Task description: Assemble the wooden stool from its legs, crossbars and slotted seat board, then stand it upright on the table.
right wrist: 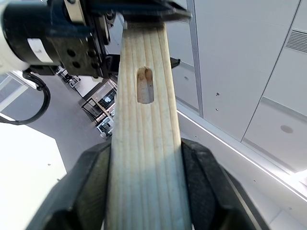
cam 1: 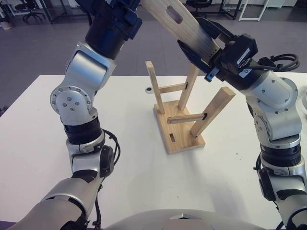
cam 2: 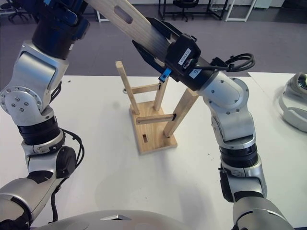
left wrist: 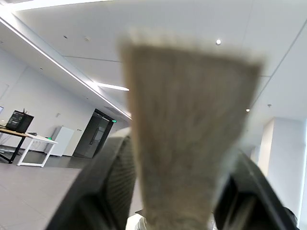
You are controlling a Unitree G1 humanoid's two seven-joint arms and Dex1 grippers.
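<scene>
seat board: slotted seat board (cam 1: 184, 140) lies flat on the white desk (cam 1: 43, 143), about mid-width and closer to the far edge than the near one
in the board: three legs rise from it. Far-left leg (cam 1: 154, 86) and far-right leg (cam 1: 189, 87) stand close to upright; near-right leg (cam 1: 213, 111) leans out toward the desk's right edge
open slot: one small slot (cam 1: 171, 137) near the board's near-left corner has nothing in it
crossbars: upper crossbar (cam 1: 173, 88) joins the two far legs; lower crossbar (cam 1: 185, 118) sticks out from the leaning leg, its other end free
loose leg: a fourth leg (cam 1: 178, 19) is held in the air above the desk's far edge, slanting down toward the right; pale straight-grained wood with an oval slot (right wrist: 145, 85) cut through its flat face
right gripper: right gripper (cam 1: 194, 36) has its black fingers (right wrist: 91, 191) clenched on both sides of the loose leg's lower end
left gripper: left gripper (left wrist: 182, 191) grasps the same leg at its upper end, fingers (left wrist: 108, 191) pressed on each side
desk right edge: white headset-like device (cam 2: 293, 101) lies there, well apart from the stool parts
</scene>
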